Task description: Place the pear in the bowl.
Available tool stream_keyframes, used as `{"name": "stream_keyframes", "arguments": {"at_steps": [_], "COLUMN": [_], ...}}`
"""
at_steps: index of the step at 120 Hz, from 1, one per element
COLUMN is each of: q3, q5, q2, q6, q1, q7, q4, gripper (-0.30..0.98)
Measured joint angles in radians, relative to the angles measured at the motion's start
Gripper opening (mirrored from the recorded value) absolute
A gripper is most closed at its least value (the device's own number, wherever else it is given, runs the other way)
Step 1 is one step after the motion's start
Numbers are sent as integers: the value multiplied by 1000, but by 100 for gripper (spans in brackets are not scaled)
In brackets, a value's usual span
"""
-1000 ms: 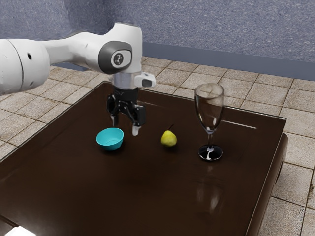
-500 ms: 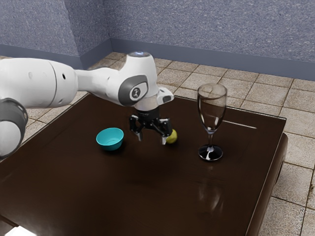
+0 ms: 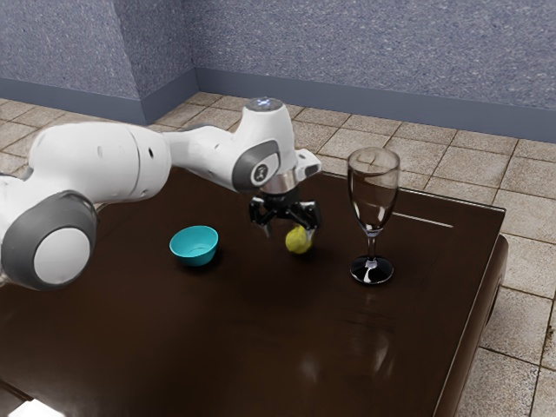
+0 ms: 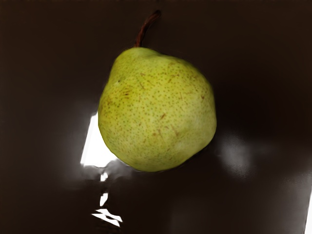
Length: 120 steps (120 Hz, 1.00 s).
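Your gripper (image 3: 289,232) has its fingers wide apart, so bring it down slowly around the fat part of the pear (image 4: 157,112), then squeeze softly.

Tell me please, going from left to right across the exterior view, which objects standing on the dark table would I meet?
Turquoise bowl → yellow-green pear → clear stemmed glass.

Got a speckled yellow-green pear (image 3: 298,242) toward the table's (image 3: 261,339) far edge, plus round turquoise bowl (image 3: 194,252), upright, nearer the exterior view's left edge.
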Motion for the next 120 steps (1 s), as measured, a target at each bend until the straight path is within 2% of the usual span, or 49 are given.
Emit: {"name": "stream_keyframes", "arguments": {"at_steps": [19, 32, 58, 80, 106, 120], "q3": [24, 26, 25, 31, 31, 34], "q5": [7, 5, -30, -39, -78, -82], "q2": [152, 231, 280, 346, 370, 371], "q6": [-62, -106, -139, -152, -158, -166], "q1": [7, 13, 14, 14, 14, 14], "q7": [22, 38, 64, 90, 113, 122], "q4": [227, 328, 350, 470, 477, 485], "gripper": [69, 69, 69, 69, 68, 52]}}
